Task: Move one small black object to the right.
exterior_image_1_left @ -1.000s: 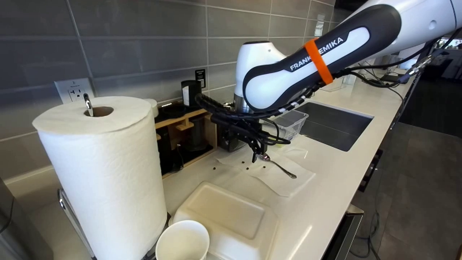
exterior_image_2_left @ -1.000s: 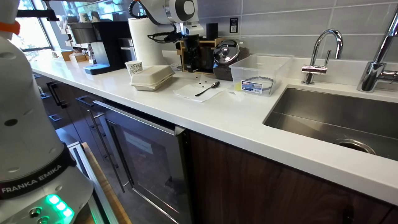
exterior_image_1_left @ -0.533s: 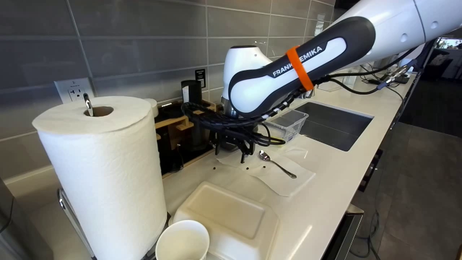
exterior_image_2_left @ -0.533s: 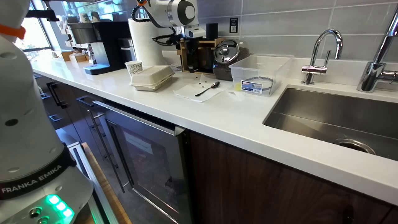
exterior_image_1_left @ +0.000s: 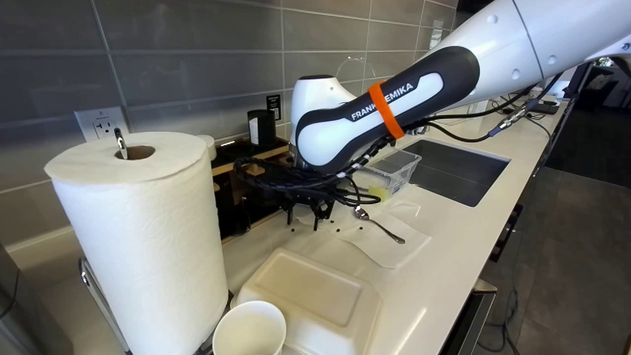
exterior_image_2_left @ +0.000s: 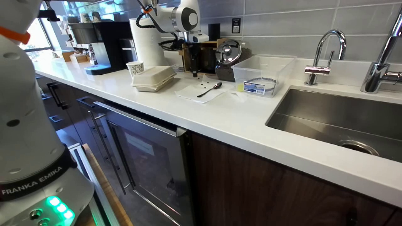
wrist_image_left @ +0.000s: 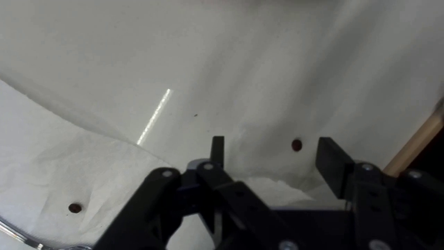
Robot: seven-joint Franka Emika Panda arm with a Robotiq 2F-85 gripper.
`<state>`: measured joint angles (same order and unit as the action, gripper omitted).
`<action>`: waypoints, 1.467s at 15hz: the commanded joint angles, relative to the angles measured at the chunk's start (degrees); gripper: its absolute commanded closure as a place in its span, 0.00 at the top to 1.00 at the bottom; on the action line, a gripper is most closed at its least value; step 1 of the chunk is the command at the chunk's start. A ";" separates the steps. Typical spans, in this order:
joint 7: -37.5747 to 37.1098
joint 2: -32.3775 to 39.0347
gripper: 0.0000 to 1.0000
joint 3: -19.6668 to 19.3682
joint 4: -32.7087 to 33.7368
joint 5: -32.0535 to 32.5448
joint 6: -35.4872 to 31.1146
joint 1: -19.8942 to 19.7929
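Several small black objects lie scattered on the white counter and paper. One small black object point(exterior_image_1_left: 293, 230) lies on the counter at the far left of the group in an exterior view. In the wrist view a small dark object point(wrist_image_left: 296, 145) shows between the fingers, nearer the right finger and touching neither. Another dark object point(wrist_image_left: 75, 208) lies on the paper at lower left. More show in an exterior view point(exterior_image_2_left: 202, 84). My gripper point(wrist_image_left: 270, 142) is open and empty, pointing down low over the counter; it shows in both exterior views point(exterior_image_1_left: 302, 224) point(exterior_image_2_left: 195, 74).
A spoon point(exterior_image_1_left: 382, 230) lies on white paper point(exterior_image_1_left: 389, 251). A takeout box point(exterior_image_1_left: 315, 286), paper cup point(exterior_image_1_left: 250, 330) and paper towel roll point(exterior_image_1_left: 143, 236) stand on the near side in that view. A wooden organizer point(exterior_image_2_left: 185, 58), lidded jar point(exterior_image_2_left: 226, 72), clear bin point(exterior_image_2_left: 263, 70) and sink point(exterior_image_2_left: 339, 119) are around.
My gripper has moved left in an exterior view, away from the spoon and paper toward the leftmost small black object, and has come down lower. The small objects have not visibly moved.
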<state>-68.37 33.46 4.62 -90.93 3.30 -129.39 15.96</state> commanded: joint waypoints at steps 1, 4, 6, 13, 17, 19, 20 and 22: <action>1.61 2.46 0.60 -0.67 4.37 -0.37 3.68 1.54; 1.45 4.02 0.49 -1.13 7.19 0.03 6.64 2.25; 1.54 5.02 0.40 -1.37 9.12 0.10 8.34 2.39; 3.12 9.54 0.42 -1.76 16.51 -0.23 11.77 2.32; 3.50 11.41 0.37 -1.79 19.04 -0.38 12.92 2.68; 3.48 11.80 0.35 -1.89 19.44 -0.41 12.74 2.81; 3.48 11.91 0.33 -1.88 19.47 -0.56 12.65 2.76; 3.45 12.14 0.34 -2.00 19.47 -0.63 12.22 2.70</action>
<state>-65.56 43.99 3.45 -73.77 3.33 -118.75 18.04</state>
